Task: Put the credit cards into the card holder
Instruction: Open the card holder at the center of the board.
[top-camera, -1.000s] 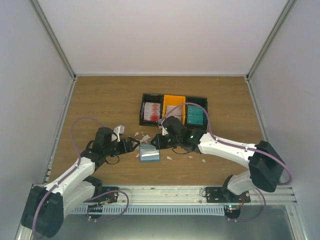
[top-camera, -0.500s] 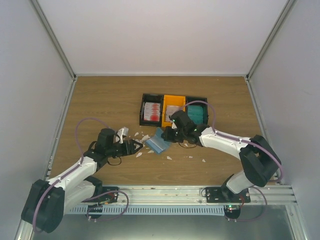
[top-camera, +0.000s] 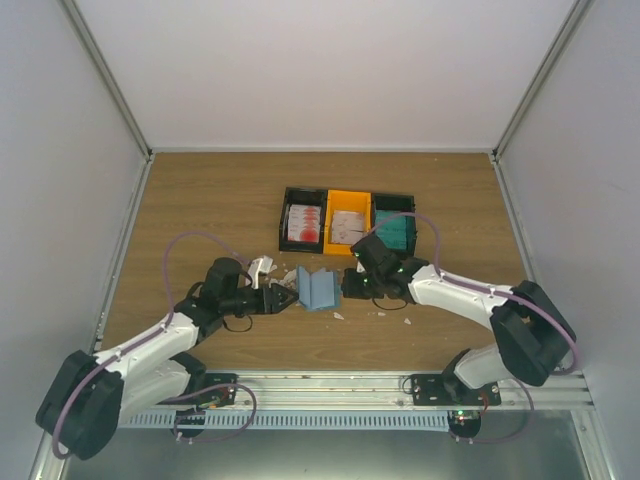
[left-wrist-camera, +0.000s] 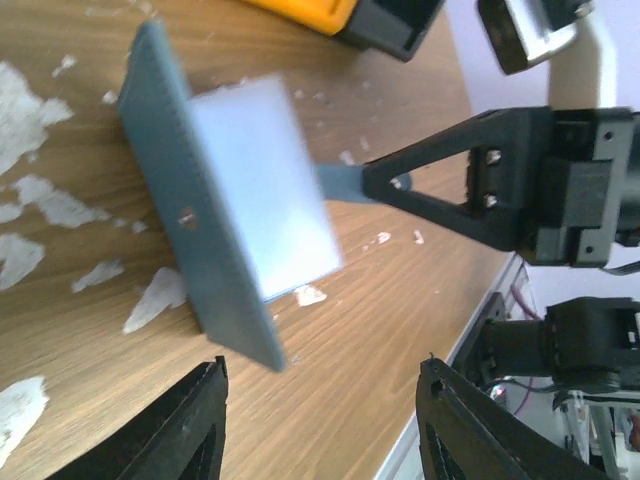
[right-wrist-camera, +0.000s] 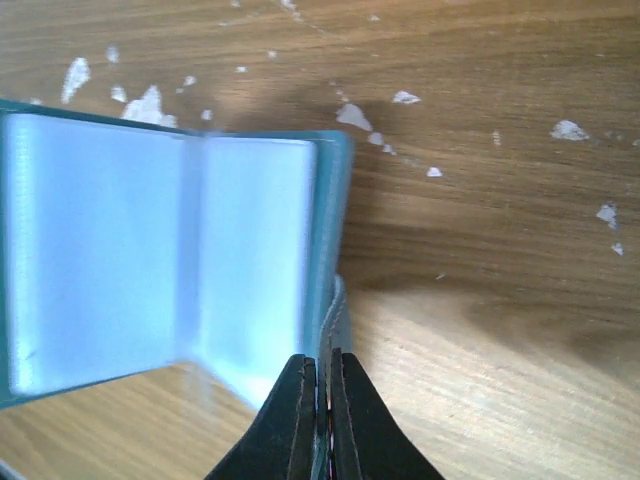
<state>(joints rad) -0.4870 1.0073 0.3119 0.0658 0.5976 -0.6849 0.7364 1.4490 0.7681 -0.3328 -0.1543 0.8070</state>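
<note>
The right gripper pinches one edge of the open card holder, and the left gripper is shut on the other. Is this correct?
The right gripper does pinch the card holder, but the left gripper is open, not shut on it; the left wrist view shows this.

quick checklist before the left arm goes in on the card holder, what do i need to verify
1. Hold on the holder: ok, the right gripper is shut on the edge of the card holder.
2. Holder opened: ok, its pale inner sleeves show.
3. Approaching arm ready: ok, the left gripper has its jaws apart, is short of the holder and has nothing between them.
4. Card in hand: not ok, the credit cards sit in the bins.
5. Holder's lower edge resting on the table: cannot tell.
6. Sleeves free of cards: ok, no cards show in them.
</note>
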